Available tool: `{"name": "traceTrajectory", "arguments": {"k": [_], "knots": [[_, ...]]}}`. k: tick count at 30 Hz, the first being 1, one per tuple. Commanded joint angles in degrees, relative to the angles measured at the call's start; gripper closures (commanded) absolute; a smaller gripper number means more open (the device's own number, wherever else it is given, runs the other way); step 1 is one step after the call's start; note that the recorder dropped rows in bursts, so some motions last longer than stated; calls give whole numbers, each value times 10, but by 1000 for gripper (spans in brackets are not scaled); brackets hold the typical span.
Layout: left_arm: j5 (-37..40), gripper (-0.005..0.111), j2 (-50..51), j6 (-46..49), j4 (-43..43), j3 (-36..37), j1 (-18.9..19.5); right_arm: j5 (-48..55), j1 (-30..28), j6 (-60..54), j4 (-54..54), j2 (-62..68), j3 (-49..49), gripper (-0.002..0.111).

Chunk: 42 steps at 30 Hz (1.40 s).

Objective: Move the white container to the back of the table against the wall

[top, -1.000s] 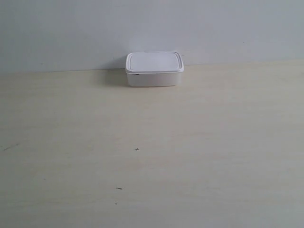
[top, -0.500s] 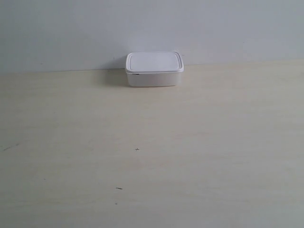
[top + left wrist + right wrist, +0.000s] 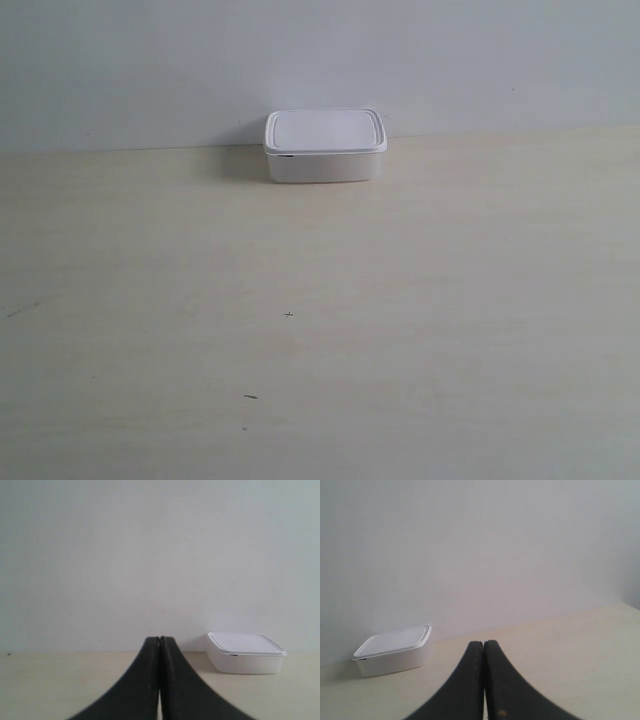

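White plastic, thin-walled by the look of it: the container [image 3: 325, 146] sits at the back of the table [image 3: 420, 300], its rear edge at or touching the wall [image 3: 300, 60] (no gap shows in any view). By this the placement appears met. The lid is on, flat and rimmed.

Handling, as judged: light, fairly stiff at the corners, flexible along the long sides, with smooth walls that are likely slippery. Contents cannot be told. If a hold is needed, take it across the short width, low on the side walls under the lid rim, so the lid is not popped off.

The left gripper [image 3: 159, 641] has its jaws pressed together on nothing and is well apart from the container. The right gripper [image 3: 483, 644] is likewise closed and empty. Neither arm shows in the exterior view.

Surroundings: a few tiny dark specks [image 3: 289, 315] on the table. No obstruction is noted between either gripper and the container.
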Motion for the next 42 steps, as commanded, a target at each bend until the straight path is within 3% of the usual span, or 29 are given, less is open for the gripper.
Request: {"name": "traceTrajectory", "arguments": {"k": [1, 8, 11, 19, 25, 28, 31, 36, 42], "knots": [[38, 107, -3, 7, -5, 0, -4, 2, -3, -1, 3, -3, 2, 108], [31, 107, -3, 8, 13, 0, -4, 2, -3, -2, 3, -3, 2, 108], [31, 107, -3, 54, 10, 0, -4, -1, -3, -47, 3, -3, 2, 108], [109, 107, -3, 341, -49, 0, -4, -11, -3, -80, 3, -3, 2, 108], [203, 107, -3, 574, -219, 0, -4, -78, -3, -111, 52, -3, 2, 108], [268, 107, -3, 648, -288, 0, -4, -86, -3, -111, 54, -3, 2, 108], [314, 107, -3, 669, -334, 0, -5, -78, -3, -111, 54, -3, 2, 108], [327, 107, -3, 669, -407, 0, -15, -88, -3, -112, 54, -3, 2, 108], [327, 107, -3, 666, -412, 0, -19, -110, -3, -104, 42, -3, 2, 108]]}}
